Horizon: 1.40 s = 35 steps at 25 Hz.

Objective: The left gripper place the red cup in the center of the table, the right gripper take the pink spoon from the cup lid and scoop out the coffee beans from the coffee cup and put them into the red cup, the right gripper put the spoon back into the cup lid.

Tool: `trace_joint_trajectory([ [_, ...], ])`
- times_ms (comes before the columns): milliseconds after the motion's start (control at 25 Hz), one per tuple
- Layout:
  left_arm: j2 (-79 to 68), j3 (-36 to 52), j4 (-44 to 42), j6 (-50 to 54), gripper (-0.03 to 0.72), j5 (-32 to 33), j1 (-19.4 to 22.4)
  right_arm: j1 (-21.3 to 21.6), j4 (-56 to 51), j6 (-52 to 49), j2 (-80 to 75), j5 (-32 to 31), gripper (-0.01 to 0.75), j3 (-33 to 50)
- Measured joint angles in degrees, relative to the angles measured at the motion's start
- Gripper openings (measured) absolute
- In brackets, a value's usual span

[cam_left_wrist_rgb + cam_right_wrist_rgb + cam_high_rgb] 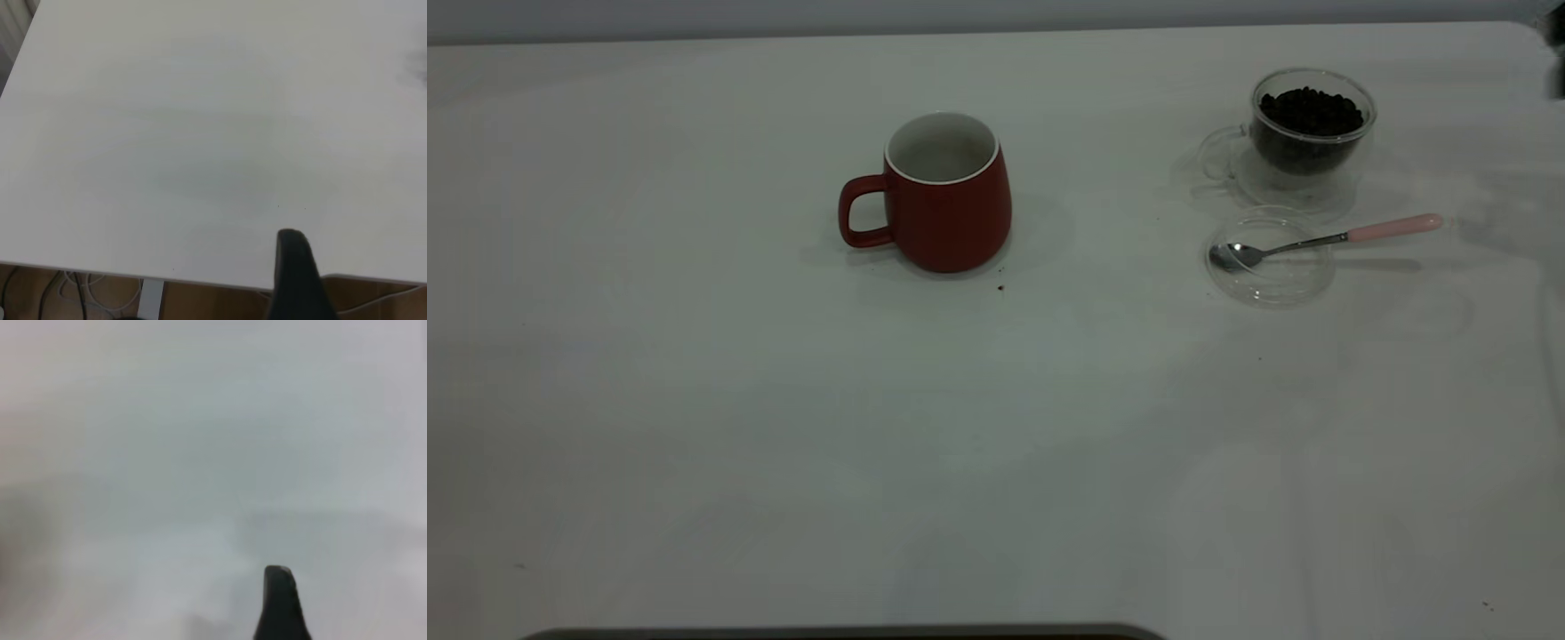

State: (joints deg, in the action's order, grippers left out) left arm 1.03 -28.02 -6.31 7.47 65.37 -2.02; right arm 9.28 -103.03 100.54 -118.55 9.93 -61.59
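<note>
The red cup (947, 200) stands upright near the middle of the table (996, 444), handle pointing left, its white inside bare. At the back right the coffee cup (1303, 156) holds the coffee beans (1312, 109). Just in front of it lies the cup lid (1280, 289). The pink spoon (1325, 241) rests with its bowl in the lid and its pink handle sticking out to the right. Only a black tip of my left gripper (293, 267) shows, above a table edge. A black tip of my right gripper (279, 593) hangs over bare white tabletop. Neither touches anything.
A dark crumb (1000, 287) lies on the table just in front of the red cup. A dark shape (1554, 40) shows at the far right back corner. Below the table edge in the left wrist view are a table leg (152, 300) and cables.
</note>
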Motion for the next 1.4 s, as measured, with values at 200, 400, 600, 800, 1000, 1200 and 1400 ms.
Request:
trace_joint_trajectory([
  [200,0.0,0.0,0.0,0.05,0.538,0.0,0.0,-9.69,-0.29,-8.05,16.21,8.84,0.587,6.4],
  [400,0.0,0.0,0.0,0.05,0.538,0.0,0.0,-17.21,3.82,-8.12,33.24,-22.71,0.57,15.02],
  [600,0.0,0.0,0.0,0.05,0.538,0.0,0.0,-17.59,41.19,-27.47,40.87,-53.56,0.536,20.19],
  [800,0.0,0.0,0.0,0.05,0.538,0.0,0.0,-17.66,84.34,-74.79,44.35,-68.53,0.515,19.89],
  [1000,0.0,0.0,0.0,0.1,0.538,0.0,0.0,-17.38,100.37,-98.63,54.66,-70.17,0.503,23.3],
  [1200,0.0,0.0,0.0,0.1,0.538,0.0,0.0,-17.38,100.55,-100.04,69.06,-70.06,0.487,32.33],
  [1400,0.0,0.0,0.0,0.17,0.538,0.0,0.0,-17.38,102.15,-101.96,82.43,-71.18,0.486,33.96],
])
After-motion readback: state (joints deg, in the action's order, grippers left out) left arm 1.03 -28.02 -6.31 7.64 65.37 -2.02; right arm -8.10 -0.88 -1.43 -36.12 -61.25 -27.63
